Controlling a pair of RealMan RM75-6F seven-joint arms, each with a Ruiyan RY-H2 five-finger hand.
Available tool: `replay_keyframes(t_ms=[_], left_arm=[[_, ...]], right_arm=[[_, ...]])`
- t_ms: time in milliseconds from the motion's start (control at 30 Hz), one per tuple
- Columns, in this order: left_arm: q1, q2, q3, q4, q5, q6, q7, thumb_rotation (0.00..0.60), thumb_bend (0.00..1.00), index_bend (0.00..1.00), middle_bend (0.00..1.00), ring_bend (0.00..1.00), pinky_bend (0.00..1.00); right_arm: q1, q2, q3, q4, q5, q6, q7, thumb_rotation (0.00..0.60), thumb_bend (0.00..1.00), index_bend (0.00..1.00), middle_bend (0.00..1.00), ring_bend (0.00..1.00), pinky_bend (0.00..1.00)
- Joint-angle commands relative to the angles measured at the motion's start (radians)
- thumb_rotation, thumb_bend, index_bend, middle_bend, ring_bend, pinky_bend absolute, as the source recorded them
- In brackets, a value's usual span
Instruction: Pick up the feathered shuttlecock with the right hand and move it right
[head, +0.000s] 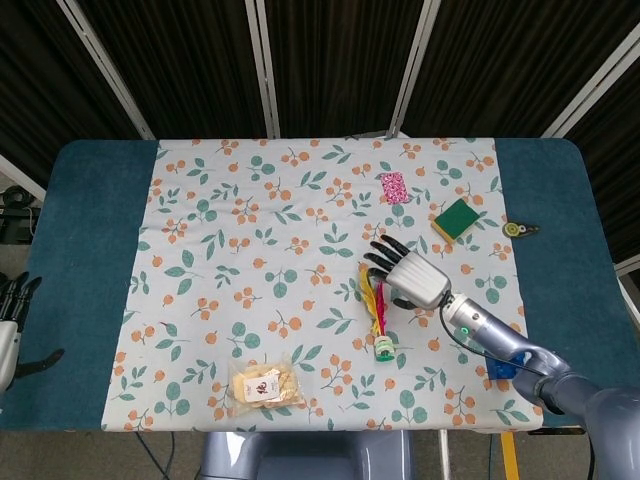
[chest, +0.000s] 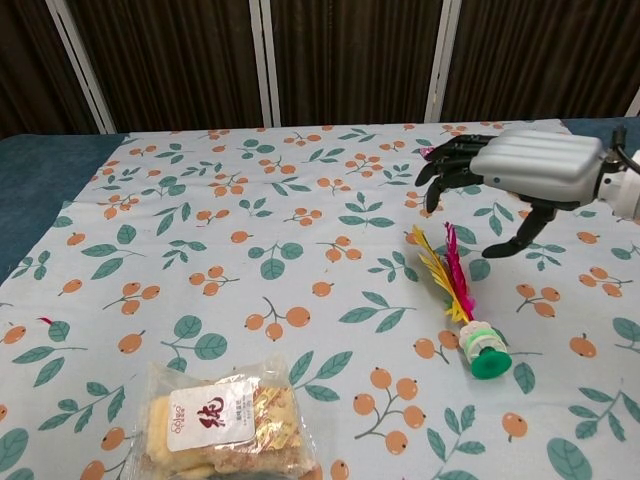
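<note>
The feathered shuttlecock (head: 378, 316) (chest: 462, 305) lies on the floral tablecloth, yellow and pink feathers pointing away, green base toward the front edge. My right hand (head: 412, 276) (chest: 520, 170) hovers open just above and to the right of its feathers, fingers spread and pointing left, thumb hanging down, holding nothing. My left hand (head: 10, 330) hangs off the table's left side in the head view, fingers apart and empty; the chest view does not show it.
A snack packet (head: 264, 385) (chest: 225, 423) lies near the front edge. A green and yellow sponge (head: 456, 218) and a pink card (head: 395, 187) (chest: 441, 158) sit at the back right. A blue brick (head: 503, 366) and a small round tape (head: 518, 229) lie further right.
</note>
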Motion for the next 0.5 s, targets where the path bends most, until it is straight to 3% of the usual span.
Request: replay_keyframes(t_ms=[33, 500], left_arm=[[-0.002, -0.001, -0.001, 0.001, -0.003, -0.004, -0.003, 0.600, 0.11, 0.00, 0.00, 0.00, 0.00], [-0.008, -0.003, -0.008, 0.001, -0.024, -0.019, -0.016, 0.600, 0.11, 0.00, 0.00, 0.00, 0.00]], right_arm=[[0.011, -0.025, -0.014, 0.028, 0.007, -0.006, 0.014, 0.600, 0.11, 0.29, 0.13, 0.00, 0.00], [0.024, -0.119, -0.047, 0.124, 0.037, -0.005, 0.043, 0.600, 0.16, 0.33, 0.13, 0.00, 0.00]])
